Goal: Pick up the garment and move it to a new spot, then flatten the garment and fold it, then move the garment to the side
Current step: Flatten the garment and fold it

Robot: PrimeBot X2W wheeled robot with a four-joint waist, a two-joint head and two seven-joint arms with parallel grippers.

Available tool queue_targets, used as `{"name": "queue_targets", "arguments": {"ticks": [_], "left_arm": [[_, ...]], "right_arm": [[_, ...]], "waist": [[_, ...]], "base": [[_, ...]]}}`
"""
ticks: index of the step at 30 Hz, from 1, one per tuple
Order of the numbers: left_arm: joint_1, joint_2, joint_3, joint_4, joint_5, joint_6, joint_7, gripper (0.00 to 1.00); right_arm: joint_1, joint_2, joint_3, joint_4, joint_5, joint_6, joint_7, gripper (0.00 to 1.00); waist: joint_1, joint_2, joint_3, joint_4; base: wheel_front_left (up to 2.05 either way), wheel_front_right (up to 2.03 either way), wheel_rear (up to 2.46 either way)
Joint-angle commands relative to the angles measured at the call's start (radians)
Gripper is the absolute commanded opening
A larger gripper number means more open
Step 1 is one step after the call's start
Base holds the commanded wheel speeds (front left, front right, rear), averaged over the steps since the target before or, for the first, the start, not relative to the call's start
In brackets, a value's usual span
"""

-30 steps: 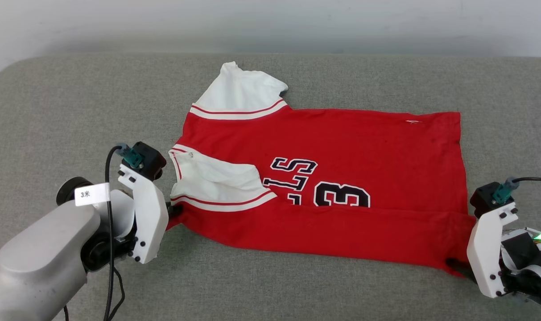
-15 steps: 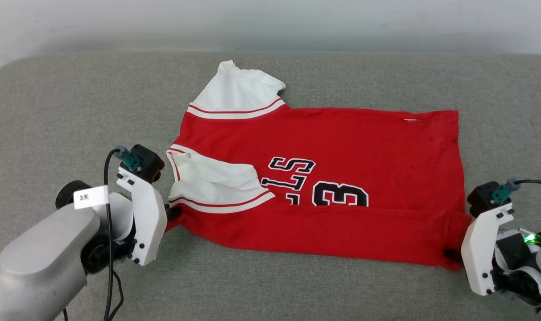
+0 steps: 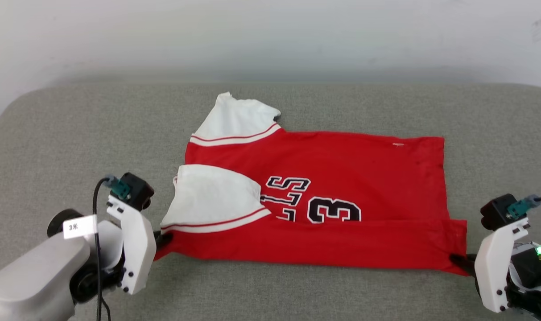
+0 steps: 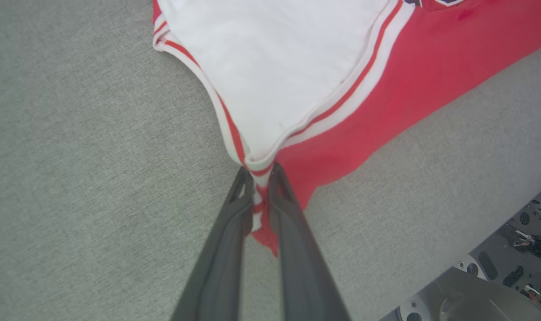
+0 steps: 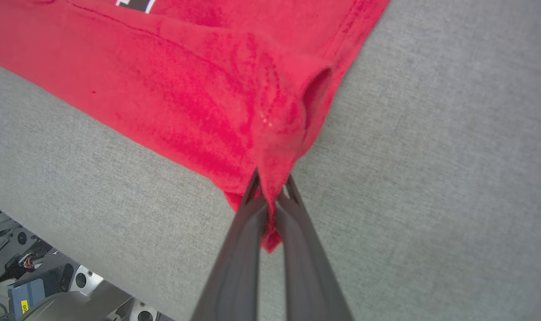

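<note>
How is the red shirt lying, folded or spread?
Partly folded: the garment has its near edge doubled over the number's lower part and a white sleeve laid across the front.
</note>
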State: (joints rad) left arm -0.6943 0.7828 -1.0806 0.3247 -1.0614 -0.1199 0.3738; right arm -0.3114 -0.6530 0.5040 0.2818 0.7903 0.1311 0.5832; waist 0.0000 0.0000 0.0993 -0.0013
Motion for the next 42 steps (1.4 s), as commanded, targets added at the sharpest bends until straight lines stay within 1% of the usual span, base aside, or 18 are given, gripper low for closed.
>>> {"name": "queue_targets", "arguments": {"ticks": [1,7,8,11,16,19,25,32,33,34,35,36,39,42], "left_arm": [[0.025,0.015,-0.001,-0.011,-0.008,0.006,-0.007,0.0],[0.103,0.069,-0.009,-0.096,-0.025,0.039,-0.022,0.0],[0.103,0.069,-0.009,-0.096,-0.025,0.039,-0.022,0.0],[0.146,0.098,-0.017,-0.139,-0.035,0.062,-0.026,0.0],[0.21,0.12,-0.029,-0.18,-0.058,0.096,-0.033,0.0],[0.232,0.114,-0.033,-0.183,-0.067,0.107,-0.042,0.0],[0.255,0.09,-0.037,-0.152,-0.085,0.11,-0.045,0.0],[0.257,0.049,-0.042,-0.089,-0.086,0.098,-0.066,0.0],[0.256,0.043,-0.042,-0.081,-0.083,0.099,-0.069,0.0],[0.255,0.04,-0.042,-0.074,-0.076,0.103,-0.076,0.32],[0.255,0.041,-0.042,-0.07,-0.071,0.106,-0.084,1.0],[0.257,0.042,-0.038,-0.069,-0.072,0.105,-0.092,1.0],[0.254,0.054,-0.034,-0.084,-0.058,0.11,-0.109,1.0],[0.24,0.077,-0.022,-0.11,-0.044,0.124,-0.126,1.0]], "right_arm": [[0.025,-0.014,-0.009,-0.016,0.005,-0.001,-0.007,0.0],[0.119,-0.05,-0.067,-0.097,0.006,-0.001,0.007,0.0],[0.119,-0.05,-0.067,-0.097,0.006,-0.001,0.007,0.0],[0.17,-0.059,-0.104,-0.128,-0.002,-0.001,0.026,0.0],[0.238,-0.055,-0.154,-0.161,-0.021,-0.001,0.073,0.0],[0.267,-0.042,-0.173,-0.174,-0.034,-0.001,0.104,0.0],[0.291,0.003,-0.195,-0.167,-0.055,-0.001,0.135,0.0],[0.286,0.063,-0.192,-0.087,-0.078,-0.001,0.095,0.0],[0.287,0.07,-0.19,-0.077,-0.085,-0.001,0.08,0.04],[0.291,0.075,-0.188,-0.069,-0.089,-0.001,0.067,0.27],[0.295,0.083,-0.192,-0.065,-0.088,-0.001,0.049,0.91],[0.298,0.091,-0.203,-0.063,-0.086,-0.001,0.028,1.0],[0.304,0.092,-0.225,-0.07,-0.106,-0.001,-0.031,1.0],[0.305,0.113,-0.264,-0.088,-0.123,-0.001,-0.113,1.0]], "waist": [[0.0,0.0,-0.02,-0.003],[0.0,0.0,-0.057,-0.008],[0.0,0.0,-0.057,-0.008],[0.0,0.0,-0.065,-0.011],[0.0,0.0,-0.064,-0.015],[0.0,0.0,-0.055,-0.014],[0.0,0.0,-0.022,-0.012],[0.0,0.0,-0.005,-0.003],[0.0,0.0,-0.007,0.0],[0.0,0.0,-0.011,0.003],[0.0,0.0,-0.016,0.004],[0.0,0.0,-0.022,0.006],[0.0,0.0,-0.039,0.008],[0.0,0.0,-0.05,0.009]], "base": [[0.0,0.0,0.0],[0.0,0.0,0.0],[0.0,0.0,0.0],[0.0,0.0,0.0],[0.0,0.0,0.0],[0.0,0.0,0.0],[0.0,0.0,0.0],[0.0,0.0,0.0],[0.0,0.0,0.0],[0.0,0.0,0.0],[0.0,0.0,0.0],[0.0,0.0,0.0],[0.0,0.0,0.0],[0.0,0.0,0.0]]}}
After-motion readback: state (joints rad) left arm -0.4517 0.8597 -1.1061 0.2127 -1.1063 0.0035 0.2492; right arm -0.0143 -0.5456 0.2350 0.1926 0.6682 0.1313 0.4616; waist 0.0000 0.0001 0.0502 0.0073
